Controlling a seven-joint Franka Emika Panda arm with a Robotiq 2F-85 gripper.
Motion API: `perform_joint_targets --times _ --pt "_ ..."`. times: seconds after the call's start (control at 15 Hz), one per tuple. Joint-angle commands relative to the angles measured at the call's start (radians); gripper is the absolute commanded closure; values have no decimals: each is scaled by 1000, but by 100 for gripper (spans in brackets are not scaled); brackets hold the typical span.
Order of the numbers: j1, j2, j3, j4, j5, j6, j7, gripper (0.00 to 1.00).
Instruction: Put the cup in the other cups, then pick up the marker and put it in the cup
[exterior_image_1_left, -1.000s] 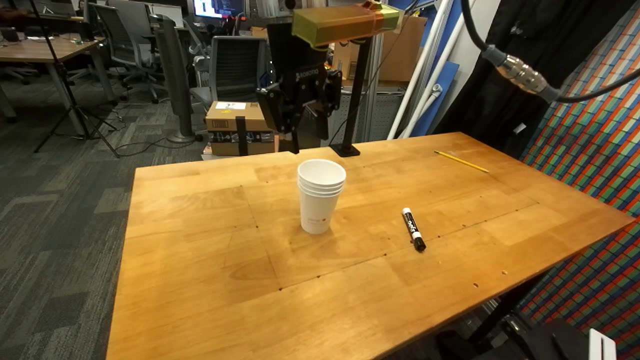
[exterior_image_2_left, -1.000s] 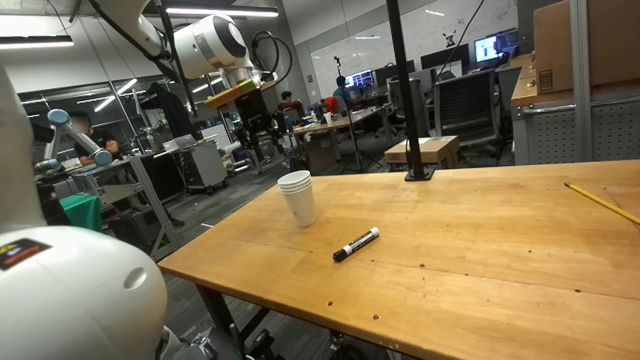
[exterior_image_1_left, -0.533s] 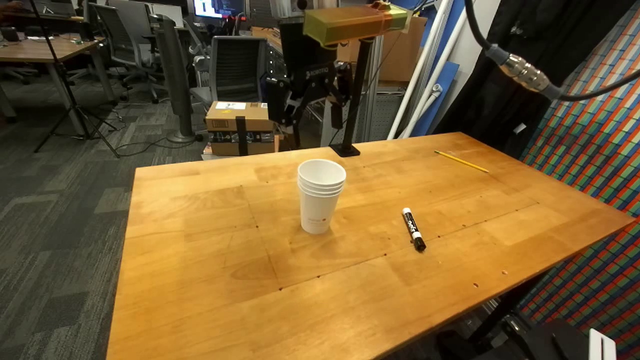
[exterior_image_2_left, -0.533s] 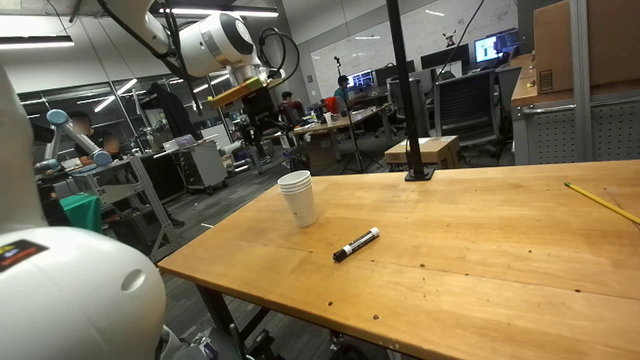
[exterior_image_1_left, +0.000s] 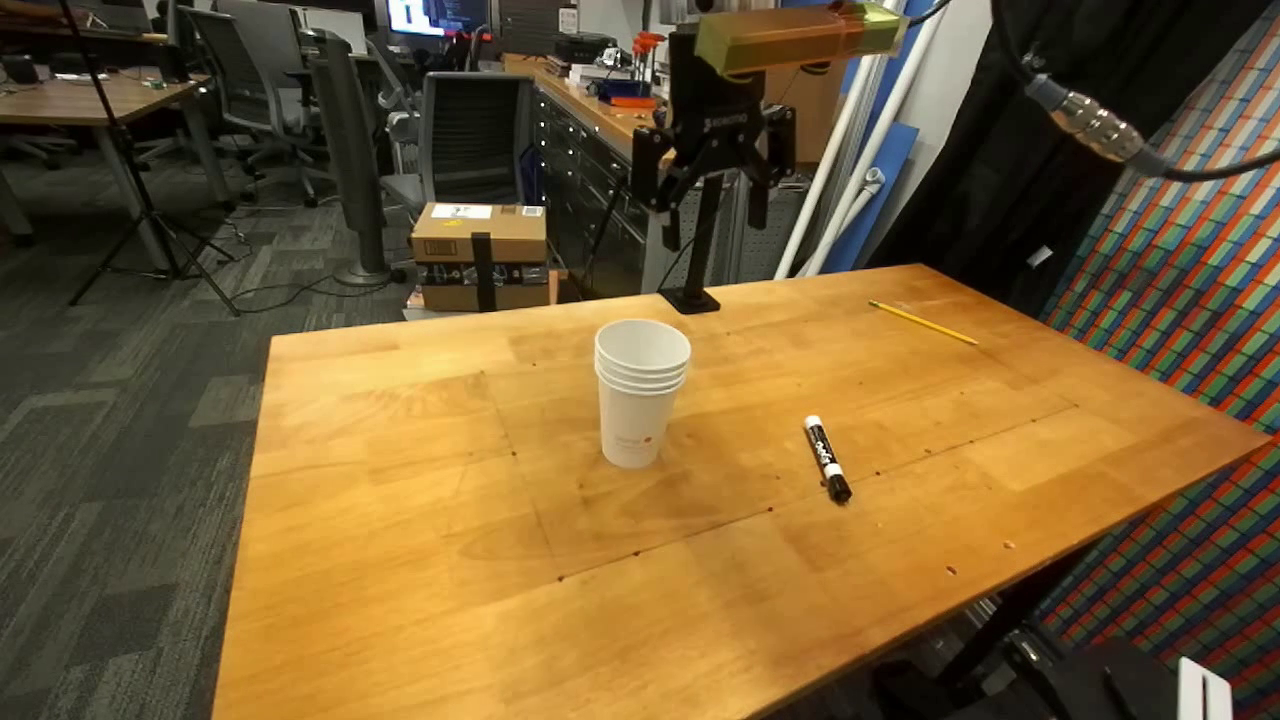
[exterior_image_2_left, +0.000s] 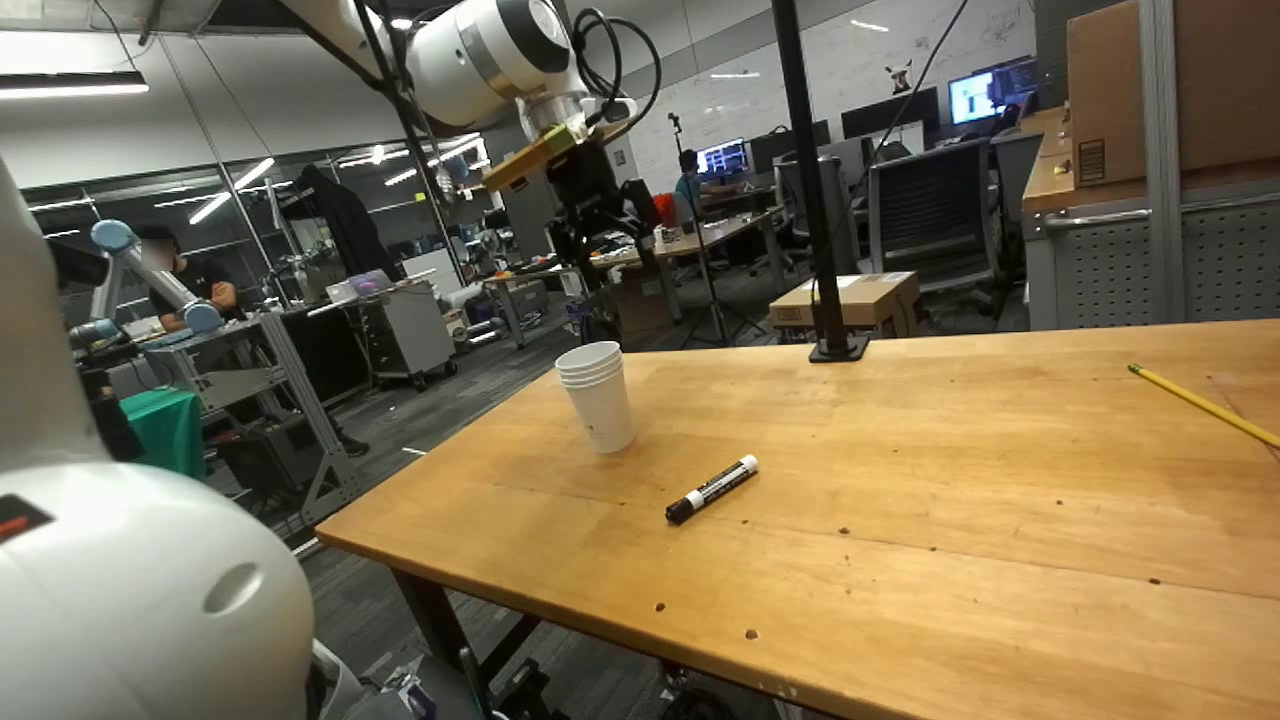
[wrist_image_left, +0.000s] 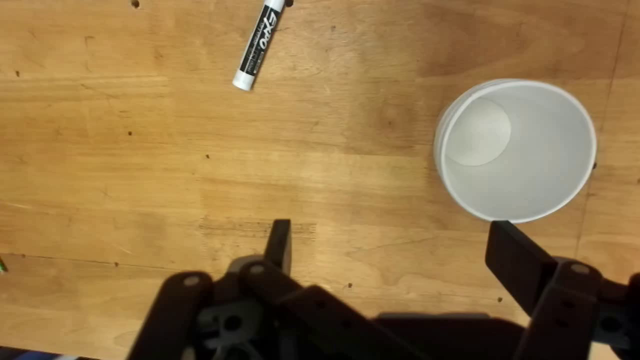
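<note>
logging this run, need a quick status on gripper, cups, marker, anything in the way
Gripper open, holding nothing. Cup stack nested and upright. Marker lying apart from it, not yet inside. Yellow pencil farther off, likely not in the way.

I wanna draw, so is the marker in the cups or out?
Out. In every view, the marker lies on the table, apart from the stacked cups.

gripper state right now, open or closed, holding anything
Gripper: open, holding nothing.
</note>
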Motion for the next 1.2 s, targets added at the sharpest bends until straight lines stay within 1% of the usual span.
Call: perform_joint_targets --times 0.0,0.2,0.53,0.67,0.87,1.13 --pt "-27 -96 -22 -81 -27 53 140 0" --pt "-52 -161 -29 -134 -30 58 249 0" --pt "-104 -256 -31 -225 -28 47 330 0" --pt "-126 -285 -36 -265 -24 50 335 0" --pt "-152 -312 -51 -320 2 56 298 0" --pt "-167 -328 -68 -370 35 50 262 0"
